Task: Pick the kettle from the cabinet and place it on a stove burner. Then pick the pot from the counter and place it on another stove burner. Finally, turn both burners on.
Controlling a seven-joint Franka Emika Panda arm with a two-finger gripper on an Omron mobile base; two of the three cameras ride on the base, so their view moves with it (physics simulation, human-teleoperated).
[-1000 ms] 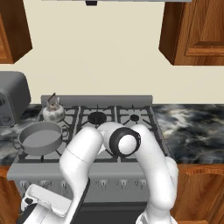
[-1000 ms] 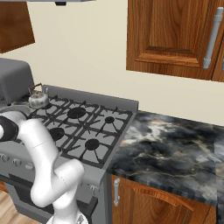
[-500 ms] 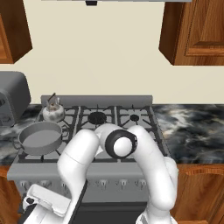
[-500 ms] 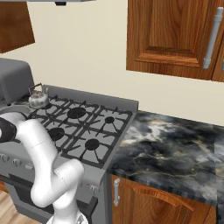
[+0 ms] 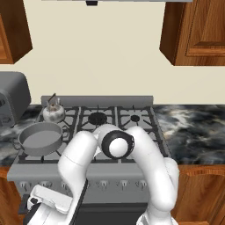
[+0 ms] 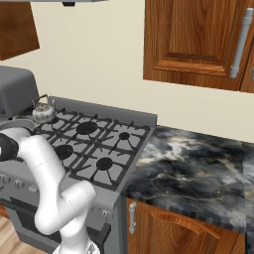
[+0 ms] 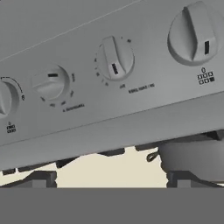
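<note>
The kettle (image 5: 53,113) sits on the stove's (image 5: 132,101) rear left burner, with the pot (image 5: 40,139) on the front left burner just in front of it. In the hand view, the stove's front panel is close up with its knobs (image 7: 114,57) in a row, and the pot's side (image 7: 194,160) shows beyond the panel. The hand is low before the stove, jaws fully apart, holding nothing. The marbled bench (image 6: 198,168) lies beside the stove, under the wall cabinet (image 6: 198,39).
</note>
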